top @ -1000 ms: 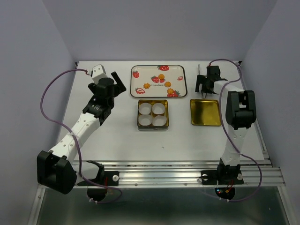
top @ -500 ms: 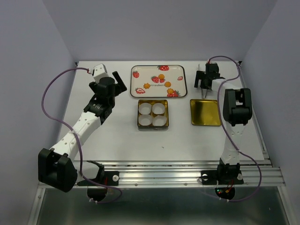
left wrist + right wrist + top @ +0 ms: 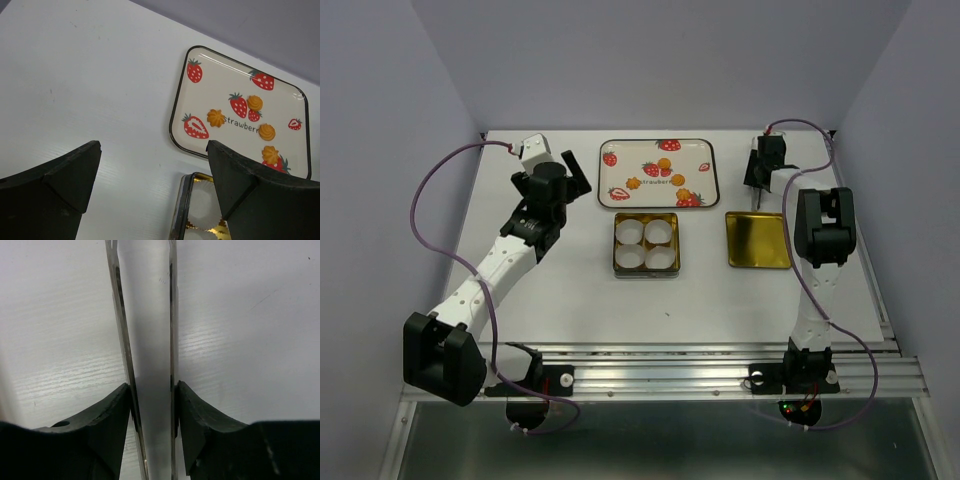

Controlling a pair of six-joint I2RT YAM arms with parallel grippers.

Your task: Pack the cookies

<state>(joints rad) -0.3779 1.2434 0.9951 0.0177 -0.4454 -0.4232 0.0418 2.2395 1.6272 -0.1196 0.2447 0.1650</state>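
Note:
Several small orange cookies lie on the strawberry-printed tray at the back centre. My left gripper hovers open to the left of the tray and holds nothing. At the back right my right gripper points down at the table. Its fingers press on the two thin blades of a pair of metal tongs.
In front of the tray stands a square gold tin with white pleated paper cups in it. Its gold lid lies flat to the right, just in front of the right gripper.
My right gripper has shifted a little toward the back and its fingers have closed in onto the tongs. The left arm has barely moved.

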